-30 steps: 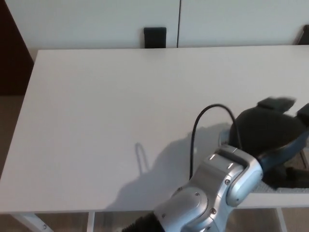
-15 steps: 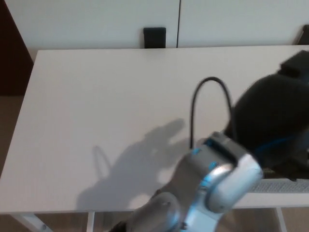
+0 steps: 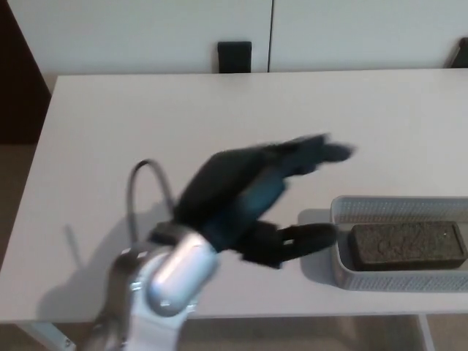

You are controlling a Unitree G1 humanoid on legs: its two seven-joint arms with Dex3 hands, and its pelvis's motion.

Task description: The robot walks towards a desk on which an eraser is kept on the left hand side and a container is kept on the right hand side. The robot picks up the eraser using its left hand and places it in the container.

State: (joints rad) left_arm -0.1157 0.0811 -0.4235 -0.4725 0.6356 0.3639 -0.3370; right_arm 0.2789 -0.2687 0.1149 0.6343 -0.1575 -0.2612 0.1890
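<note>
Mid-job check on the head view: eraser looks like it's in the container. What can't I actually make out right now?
- Left hand: motion-blurred; fingers look apart and hold nothing, but their outlines are smeared.
- Container: right end cut off by the picture's edge, so its full length is unseen.
- Eraser: lies inside the container, but its underside sits behind the mesh wall.
- Right hand: not in view.
- Desk: near edge partly hidden by the left arm.

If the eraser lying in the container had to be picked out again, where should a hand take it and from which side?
From above, I'd say. The eraser lies flat and lengthwise in the container, whose mesh walls block a sideways approach. Pinching across its narrow width near the middle looks best. The left hand, open, is beside the container.
</note>
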